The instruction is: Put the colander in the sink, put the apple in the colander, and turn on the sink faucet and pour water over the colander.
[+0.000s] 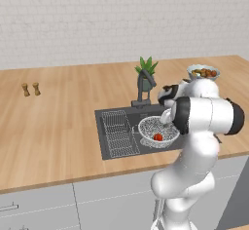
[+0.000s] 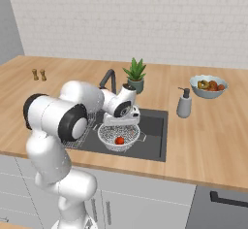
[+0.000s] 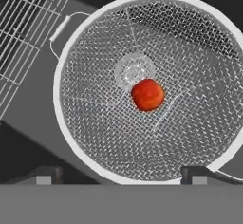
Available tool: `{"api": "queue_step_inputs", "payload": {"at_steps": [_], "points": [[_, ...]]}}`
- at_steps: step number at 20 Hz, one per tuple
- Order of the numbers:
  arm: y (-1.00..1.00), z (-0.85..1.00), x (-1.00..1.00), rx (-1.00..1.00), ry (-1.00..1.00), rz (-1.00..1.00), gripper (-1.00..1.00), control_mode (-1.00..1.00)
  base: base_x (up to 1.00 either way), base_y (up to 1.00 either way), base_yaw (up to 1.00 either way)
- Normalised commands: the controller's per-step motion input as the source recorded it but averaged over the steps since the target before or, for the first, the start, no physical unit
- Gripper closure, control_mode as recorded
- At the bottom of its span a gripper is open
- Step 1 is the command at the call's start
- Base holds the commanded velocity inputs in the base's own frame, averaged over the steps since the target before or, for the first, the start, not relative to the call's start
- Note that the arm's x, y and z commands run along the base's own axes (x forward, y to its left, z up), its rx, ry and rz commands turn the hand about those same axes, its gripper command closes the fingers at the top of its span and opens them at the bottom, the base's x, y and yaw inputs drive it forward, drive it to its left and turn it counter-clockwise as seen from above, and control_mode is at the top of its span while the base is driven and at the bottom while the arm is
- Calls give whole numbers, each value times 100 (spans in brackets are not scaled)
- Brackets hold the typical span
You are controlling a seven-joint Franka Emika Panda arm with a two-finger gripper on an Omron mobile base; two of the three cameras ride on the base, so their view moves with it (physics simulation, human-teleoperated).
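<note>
Spread wide and empty, the jaws of the white arm's two-finger gripper (image 3: 121,174) hang just above the round silvery wire-mesh colander (image 3: 95,123). It sits inside the dark grey rectangular sink (image 2: 152,128), beside a rectangular wire rack (image 1: 116,131). Within it, near the middle, lies the small red apple (image 3: 148,95), clear of both fingertips (image 3: 192,174).

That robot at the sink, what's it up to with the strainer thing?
The robot arm is putting fruit into the colander. The colander already sits in the sink, beside a wire rack, and the apple lies loose on its mesh. The gripper hangs open above the colander, holding nothing. No water can be seen coming from the sink faucet, and fetching more fruit from the bowl on the counter is probably what remains.
</note>
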Motion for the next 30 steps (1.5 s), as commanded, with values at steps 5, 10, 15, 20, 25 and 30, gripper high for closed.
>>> {"api": "queue_step_inputs", "payload": {"at_steps": [5,10,15,20,25,30], "points": [[-19,53,-33,0,-20,54,-100,-100,0,0,0],[-3,26,-24,0,-25,54,-100,-100,0,0,0],[1,20,-3,10,-22,29,-100,-100,0,0,0],[0,20,11,28,-6,5,-100,-100,0,0,0],[0,27,19,27,0,0,-100,-100,0,0,0],[-3,37,3,13,3,0,-100,-100,0,0,0]]}}
